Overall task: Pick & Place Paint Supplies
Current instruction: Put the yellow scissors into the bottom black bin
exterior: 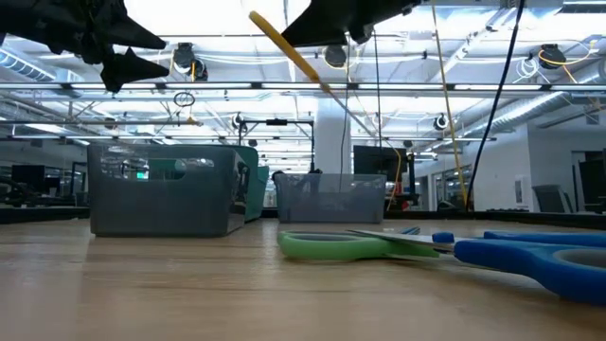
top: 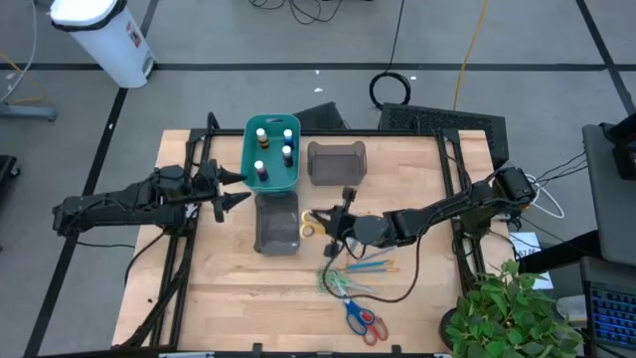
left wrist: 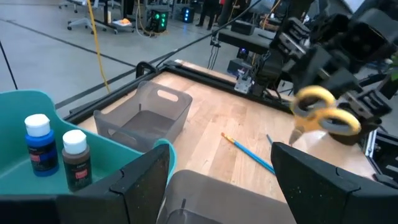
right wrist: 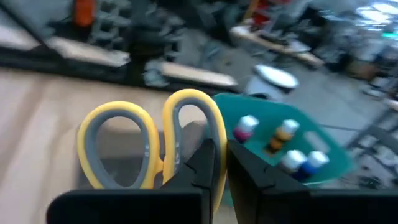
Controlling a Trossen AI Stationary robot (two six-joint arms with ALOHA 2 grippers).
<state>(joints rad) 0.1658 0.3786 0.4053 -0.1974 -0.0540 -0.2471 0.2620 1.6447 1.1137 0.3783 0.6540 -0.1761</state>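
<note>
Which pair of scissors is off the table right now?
The yellow-handled scissors, pinched in the right gripper beside the grey bin. The green scissors and blue-and-red scissors lie flat.

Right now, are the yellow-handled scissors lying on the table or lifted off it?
Lifted. The right gripper is shut on the yellow-handled scissors, holding them in the air beside the nearer grey bin.

A teal bin (top: 270, 169), two grey bins (top: 336, 162), a potted plant (top: 517, 313).
</note>
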